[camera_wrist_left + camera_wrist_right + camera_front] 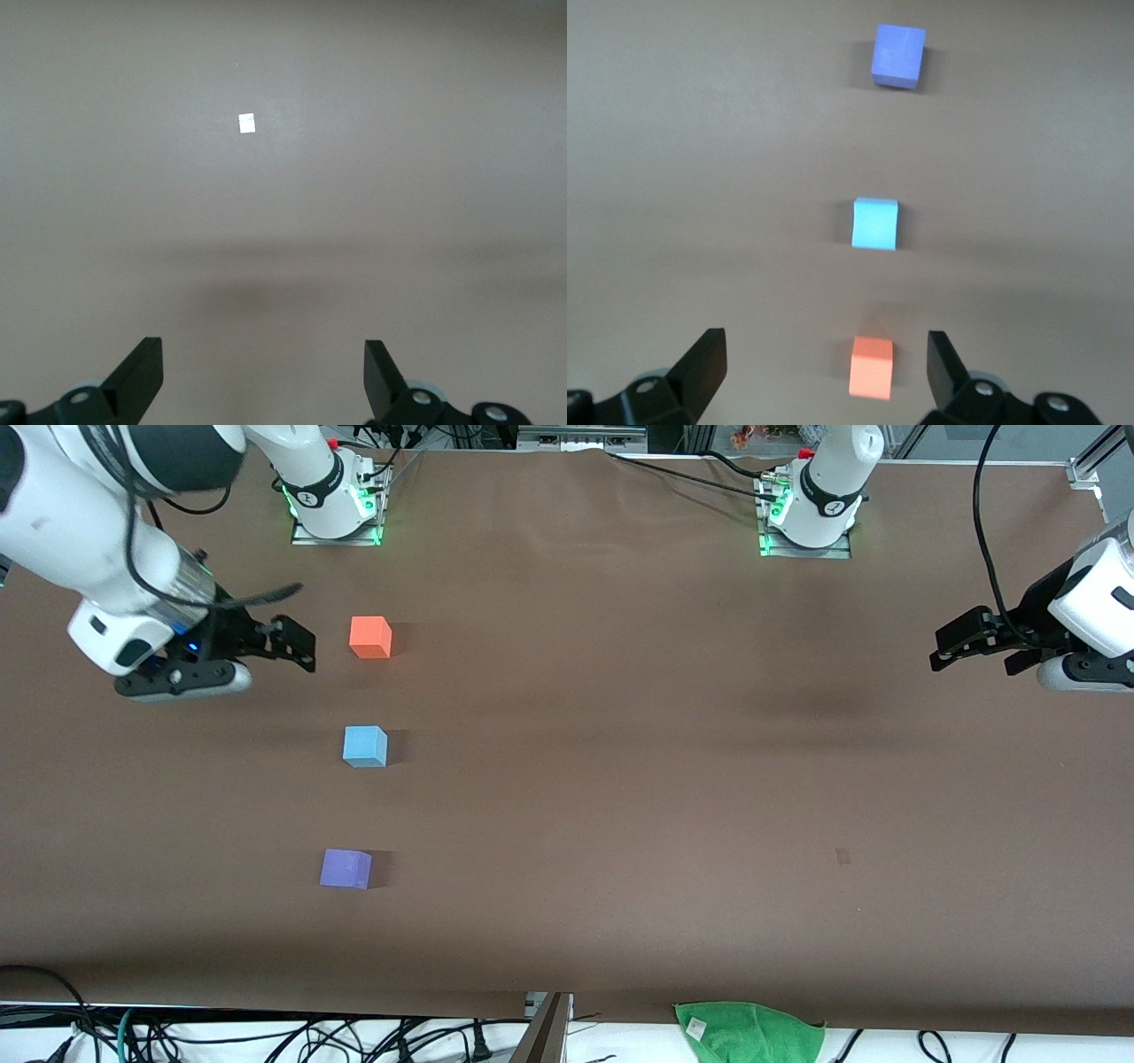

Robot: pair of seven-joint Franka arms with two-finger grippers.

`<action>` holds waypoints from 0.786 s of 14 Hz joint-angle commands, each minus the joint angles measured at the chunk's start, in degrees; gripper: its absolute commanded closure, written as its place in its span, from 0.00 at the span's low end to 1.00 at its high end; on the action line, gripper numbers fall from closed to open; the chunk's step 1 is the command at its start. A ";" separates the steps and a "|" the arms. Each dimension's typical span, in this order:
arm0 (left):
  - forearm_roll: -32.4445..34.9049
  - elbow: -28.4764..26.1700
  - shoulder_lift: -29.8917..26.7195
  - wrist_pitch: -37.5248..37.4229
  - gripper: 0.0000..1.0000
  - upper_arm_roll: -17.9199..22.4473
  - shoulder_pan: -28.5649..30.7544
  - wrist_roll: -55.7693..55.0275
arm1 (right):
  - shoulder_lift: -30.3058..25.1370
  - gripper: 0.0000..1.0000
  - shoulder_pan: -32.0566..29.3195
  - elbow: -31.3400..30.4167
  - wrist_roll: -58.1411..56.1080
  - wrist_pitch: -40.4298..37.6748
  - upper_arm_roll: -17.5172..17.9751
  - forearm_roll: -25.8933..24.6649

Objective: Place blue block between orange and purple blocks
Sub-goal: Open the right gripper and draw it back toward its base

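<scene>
1. Three small matte cubes sit in a line on your brown tabletop (pixel 620 779), toward the right arm's end: the bright orange cube (pixel 370 638) farthest from the front camera, the light sky-blue cube (pixel 365 746) in the middle, and the violet-purple cube (pixel 345 868) nearest to that camera.
2. You can see the blue cube standing between the other two, apart from each and touching neither; all three rest flat and upright.
3. Your right pincer (pixel 297 642) hangs over the tabletop just beside the orange cube, toward the right arm's end. Its fingers stand wide apart and hold nothing.
4. Your right wrist view confirms it: the spread black fingers (pixel 700 367) frame the row, with the orange cube (pixel 872 367) closest, the blue cube (pixel 875 223) next and the purple cube (pixel 899 56) last.
5. Your left pincer (pixel 946 646) waits over the left arm's end of the tabletop, well apart from the cubes, fingers spread and empty.
6. Your left wrist view shows bare tabletop with one small white patch (pixel 247 123) on it.
7. You also have a crumpled green cloth (pixel 749 1032) lying at the tabletop's edge nearest the front camera.
</scene>
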 commanded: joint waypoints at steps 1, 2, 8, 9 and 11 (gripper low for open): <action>1.06 1.59 0.46 -1.35 0.00 -0.04 0.04 0.21 | 0.61 0.00 -2.12 3.43 0.62 -4.47 1.51 -1.71; 1.06 1.59 0.37 -1.35 0.00 -0.04 0.04 0.21 | 0.61 0.00 -5.01 4.05 0.54 -5.52 3.95 -1.71; 1.06 1.59 0.46 -1.35 0.00 -0.04 -0.04 0.21 | 1.14 0.00 -16.29 5.46 -0.78 -5.54 14.08 -1.71; 1.06 1.67 0.46 -1.35 0.00 -0.04 -0.04 0.21 | 1.23 0.00 -16.37 5.81 -1.48 -5.62 14.00 -2.06; 1.06 1.59 0.46 -1.35 0.00 -0.04 0.04 0.30 | 1.40 0.00 -16.64 6.25 -2.01 -5.71 13.99 -2.85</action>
